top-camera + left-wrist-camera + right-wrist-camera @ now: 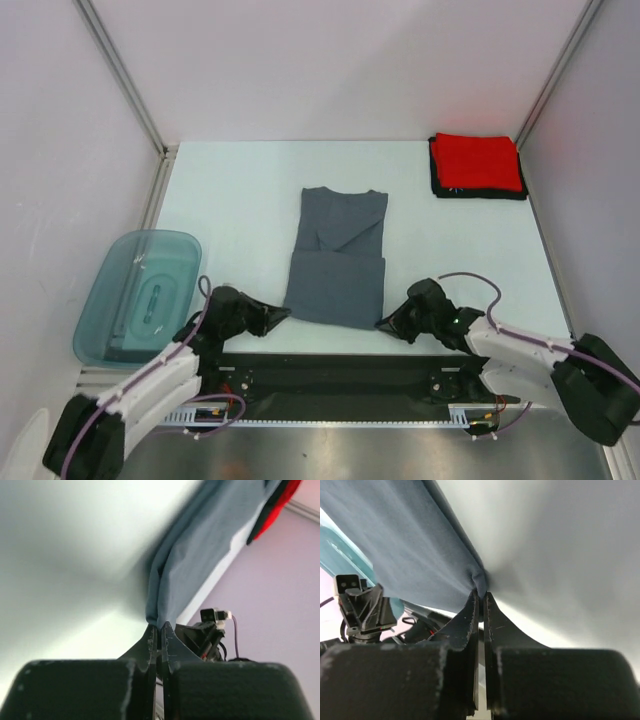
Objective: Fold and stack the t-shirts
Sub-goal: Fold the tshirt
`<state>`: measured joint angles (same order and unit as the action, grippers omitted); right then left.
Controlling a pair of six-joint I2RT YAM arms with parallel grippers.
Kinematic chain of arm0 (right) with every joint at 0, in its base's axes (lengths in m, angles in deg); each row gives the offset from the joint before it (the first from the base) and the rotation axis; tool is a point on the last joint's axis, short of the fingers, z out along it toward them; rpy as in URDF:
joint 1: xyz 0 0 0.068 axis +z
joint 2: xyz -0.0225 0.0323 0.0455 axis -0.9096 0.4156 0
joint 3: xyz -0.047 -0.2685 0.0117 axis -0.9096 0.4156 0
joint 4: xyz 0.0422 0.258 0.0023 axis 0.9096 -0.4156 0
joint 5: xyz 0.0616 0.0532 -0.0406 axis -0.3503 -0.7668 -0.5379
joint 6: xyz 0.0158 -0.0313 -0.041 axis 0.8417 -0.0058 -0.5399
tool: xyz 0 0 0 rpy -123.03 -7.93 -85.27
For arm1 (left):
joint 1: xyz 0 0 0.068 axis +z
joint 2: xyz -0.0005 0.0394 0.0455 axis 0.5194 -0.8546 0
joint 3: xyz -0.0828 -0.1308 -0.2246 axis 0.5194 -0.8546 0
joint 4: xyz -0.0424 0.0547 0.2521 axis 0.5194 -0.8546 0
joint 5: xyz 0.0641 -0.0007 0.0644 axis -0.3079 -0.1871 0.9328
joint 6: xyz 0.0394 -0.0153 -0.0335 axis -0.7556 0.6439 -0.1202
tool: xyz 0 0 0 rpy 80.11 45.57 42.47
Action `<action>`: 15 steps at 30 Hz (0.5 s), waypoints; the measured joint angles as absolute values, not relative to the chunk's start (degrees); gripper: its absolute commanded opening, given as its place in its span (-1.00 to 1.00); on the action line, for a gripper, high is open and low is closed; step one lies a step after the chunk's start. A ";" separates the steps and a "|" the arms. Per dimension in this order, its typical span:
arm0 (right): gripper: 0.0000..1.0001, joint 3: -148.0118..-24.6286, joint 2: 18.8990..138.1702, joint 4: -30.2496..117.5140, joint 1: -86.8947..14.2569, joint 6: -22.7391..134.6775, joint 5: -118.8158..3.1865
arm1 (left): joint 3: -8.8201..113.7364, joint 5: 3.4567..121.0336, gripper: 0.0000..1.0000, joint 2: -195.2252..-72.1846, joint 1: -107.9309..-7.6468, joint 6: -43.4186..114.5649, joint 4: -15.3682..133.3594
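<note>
The slate blue-grey t-shirt [338,258] lies in the middle of the table, sleeves folded in, long axis running away from me. My left gripper [281,316] is shut on its near left corner; the left wrist view shows the cloth [195,555] pinched at the fingertips [160,628]. My right gripper [385,324] is shut on its near right corner; the right wrist view shows the cloth [410,545] pinched at the tips [480,595]. The red t-shirt [477,161], folded, lies on the folded black t-shirt [437,185] at the far right corner.
A translucent teal plastic tub [138,296] stands at the near left, beside my left arm. White walls with metal posts close in the table on the left, back and right. The black mounting rail [330,375] runs along the near edge.
</note>
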<state>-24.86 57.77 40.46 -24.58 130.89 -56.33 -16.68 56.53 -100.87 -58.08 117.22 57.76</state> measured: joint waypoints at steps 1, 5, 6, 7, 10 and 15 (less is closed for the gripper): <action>-1.00 -24.64 55.49 38.29 -23.49 131.89 -55.76 | -16.68 56.88 -0.99 -96.19 -58.56 117.49 54.00; -1.00 -24.55 48.13 31.63 -20.58 134.41 -54.25 | -16.25 57.82 -0.99 -81.76 -59.80 118.27 45.14; -1.00 -24.55 46.82 30.40 -20.41 134.69 -54.03 | -16.09 57.99 -0.99 -79.71 -59.89 118.40 44.62; -1.00 -24.62 46.10 29.68 -20.30 134.82 -53.88 | -15.98 58.15 -0.99 -78.83 -59.93 118.43 44.29; -1.00 -25.63 45.62 27.32 -20.65 134.17 -53.64 | -15.44 58.47 -0.99 -79.53 -60.15 118.34 43.00; -1.00 -32.12 50.60 24.87 -27.23 127.22 -55.32 | -10.54 59.94 -0.99 -91.58 -60.24 115.30 35.40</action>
<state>-32.12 50.60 24.87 -27.23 127.22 -55.32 -10.54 59.94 -91.58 -60.24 115.30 35.40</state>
